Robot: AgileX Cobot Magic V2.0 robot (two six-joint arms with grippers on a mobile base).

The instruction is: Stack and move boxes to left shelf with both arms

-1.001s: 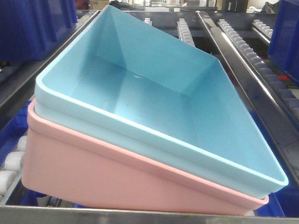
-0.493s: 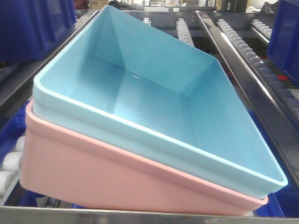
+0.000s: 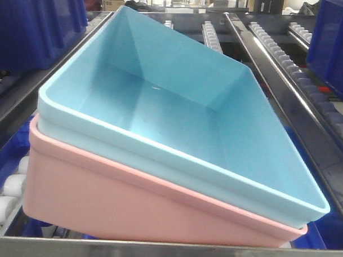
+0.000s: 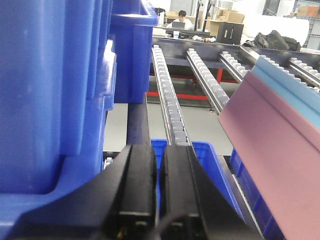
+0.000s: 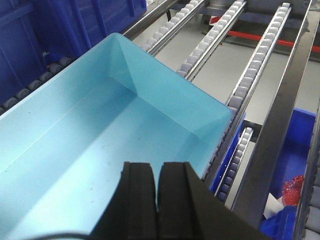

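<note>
The light sky-blue box (image 3: 178, 106) sits nested inside the salmon-pink box (image 3: 129, 206). The stack lies tilted on the left shelf's roller rails (image 3: 6, 193), just behind its brushed-metal front bar (image 3: 156, 253). In the left wrist view my left gripper (image 4: 159, 150) is shut and empty. It is left of the stack and apart from the pink box's side (image 4: 280, 140), which has the blue rim (image 4: 287, 82) above it. My right gripper (image 5: 158, 167) is shut and empty over the blue box's open inside (image 5: 100, 125). Neither gripper shows in the front view.
Dark royal-blue bins stand at the left (image 3: 34, 22) and right (image 3: 332, 38) of the stack. One of them (image 4: 50, 90) is close against my left gripper's left side. Roller rails (image 5: 260, 65) and a steel rail run to the right of the boxes. More blue bins sit below the rack.
The stacked boxes shifted a little to the left between one second ago and half a second ago. Since then they have stayed still.
</note>
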